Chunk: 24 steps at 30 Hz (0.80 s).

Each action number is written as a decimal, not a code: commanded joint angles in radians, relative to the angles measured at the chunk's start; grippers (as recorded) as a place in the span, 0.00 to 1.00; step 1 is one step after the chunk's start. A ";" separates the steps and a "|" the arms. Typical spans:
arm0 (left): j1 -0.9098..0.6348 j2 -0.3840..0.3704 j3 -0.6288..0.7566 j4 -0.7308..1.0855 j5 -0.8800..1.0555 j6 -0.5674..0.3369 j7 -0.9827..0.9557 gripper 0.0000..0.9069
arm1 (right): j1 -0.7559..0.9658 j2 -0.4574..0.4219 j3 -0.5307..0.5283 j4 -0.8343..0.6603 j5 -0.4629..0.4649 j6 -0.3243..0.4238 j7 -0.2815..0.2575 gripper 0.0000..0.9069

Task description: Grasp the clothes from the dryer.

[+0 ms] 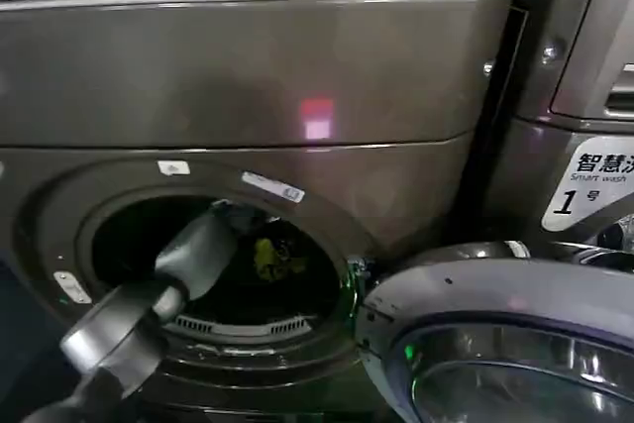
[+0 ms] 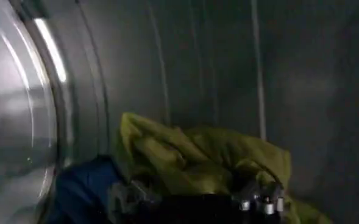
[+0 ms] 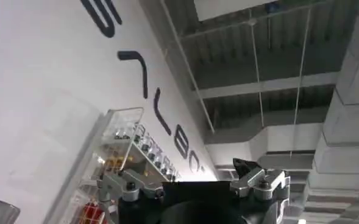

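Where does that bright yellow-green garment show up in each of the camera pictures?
Head view: the yellow-green garment is a small patch deep inside the dryer's round mouth, just beyond the left arm reaching in.
Left wrist view: it lies bunched against the drum wall, beside the navy-blue garment.
Right wrist view: not in it.
Shared landmark: the dark drum interior around the garment.

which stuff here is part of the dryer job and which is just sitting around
Job: the dryer with its door open, yellow-green garment, navy garment, left gripper inside the drum by the clothes.

Bystanders: neighbouring machine with "1" sticker, right gripper pointing at the ceiling.
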 commanded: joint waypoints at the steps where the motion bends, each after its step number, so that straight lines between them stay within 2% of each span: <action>1: -0.005 -0.006 0.027 0.011 -0.026 -0.015 0.011 0.00 | 0.002 -0.001 -0.002 -0.001 0.000 0.001 0.001 1.00; 16: -0.011 0.000 0.013 0.016 -0.028 -0.024 0.008 0.00 | 0.009 0.000 -0.008 -0.012 -0.005 0.001 0.005 1.00; 21: 0.019 0.000 -0.076 -0.001 -0.051 -0.013 -0.031 0.00 | 0.011 0.002 -0.011 -0.011 -0.005 0.001 0.006 1.00; 24: 0.050 0.002 -0.202 -0.022 -0.100 0.004 -0.099 0.00 | 0.015 0.005 -0.018 -0.008 -0.006 0.001 0.005 1.00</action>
